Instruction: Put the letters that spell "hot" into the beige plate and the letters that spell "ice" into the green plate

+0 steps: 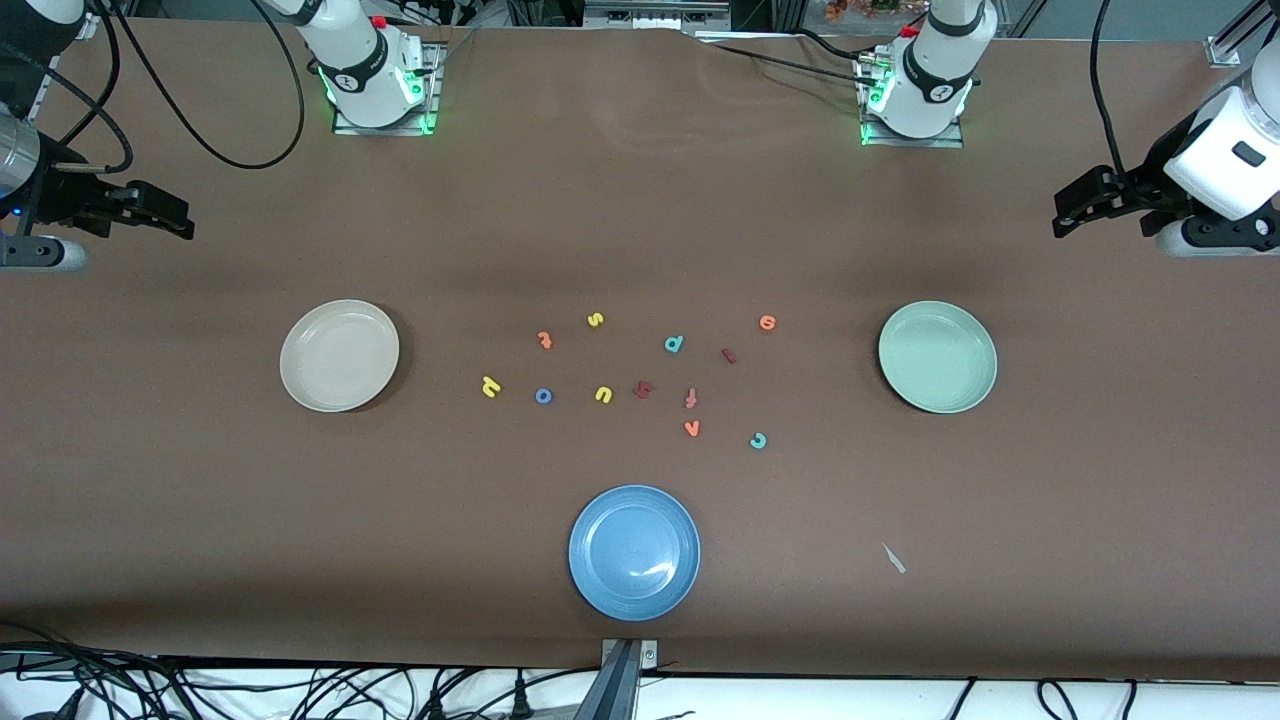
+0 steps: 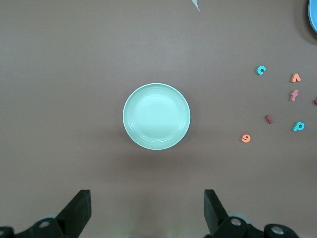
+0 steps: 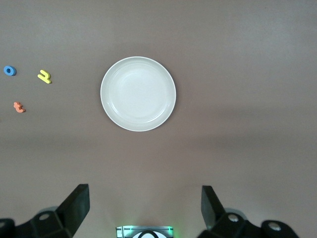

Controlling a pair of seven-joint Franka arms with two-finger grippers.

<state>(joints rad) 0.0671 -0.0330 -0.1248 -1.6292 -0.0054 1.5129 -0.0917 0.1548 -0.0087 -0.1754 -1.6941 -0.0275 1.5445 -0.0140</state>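
Observation:
The beige plate (image 1: 340, 355) (image 3: 138, 93) lies empty toward the right arm's end, the green plate (image 1: 937, 357) (image 2: 156, 116) empty toward the left arm's end. Between them lie the yellow h (image 1: 490, 386) (image 3: 44, 77), blue o (image 1: 543, 396) (image 3: 9, 70), orange t (image 1: 544, 340) (image 3: 19, 107), dark red i (image 1: 729, 355) (image 2: 268, 119), teal c (image 1: 758, 440) (image 2: 261, 70) and orange e (image 1: 767, 322) (image 2: 245, 138). My right gripper (image 1: 183, 221) (image 3: 145, 206) hangs open and empty high over its table end. My left gripper (image 1: 1062, 214) (image 2: 147, 208) does the same over its end.
A blue plate (image 1: 634, 552) sits empty nearest the front camera. Mixed among the letters are a yellow s (image 1: 595, 320), yellow u (image 1: 603, 394), teal d (image 1: 674, 344), angular dark red letter (image 1: 643, 389), pinkish f (image 1: 690, 398) and orange v (image 1: 691, 428). A white scrap (image 1: 893, 558) lies beside the blue plate.

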